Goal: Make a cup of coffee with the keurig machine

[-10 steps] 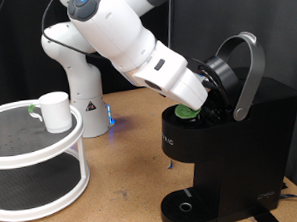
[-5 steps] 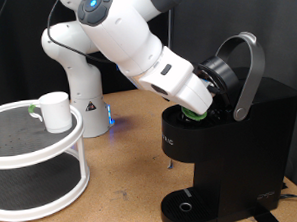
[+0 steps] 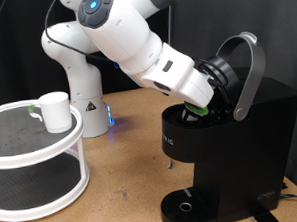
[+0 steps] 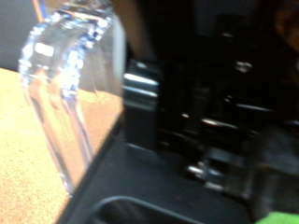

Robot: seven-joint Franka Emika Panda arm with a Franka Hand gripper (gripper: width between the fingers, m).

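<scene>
The black keurig machine [image 3: 240,136] stands at the exterior view's right with its silver-handled lid [image 3: 249,71] raised. My gripper [image 3: 210,96] reaches into the open brew head under the lid, and its fingertips are hidden by the hand and the machine. A green-topped pod [image 3: 196,110] shows at the holder's rim just below the hand; whether the fingers grip it cannot be seen. The white cup [image 3: 54,111] stands apart on the top tier of the white tray [image 3: 30,147] at the left. The blurred wrist view shows the machine's dark inside [image 4: 206,93] and a green patch [image 4: 280,217].
The arm's white base [image 3: 83,94] stands behind the tray, with a blue light beside it. The machine's round drip tray [image 3: 186,206] is bare. A clear water tank [image 4: 70,84] fills one side of the wrist view. Brown tabletop lies between tray and machine.
The hand has slid a little to the exterior view's right and deeper under the raised lid. The green pod top now shows further right. The cup has not moved.
</scene>
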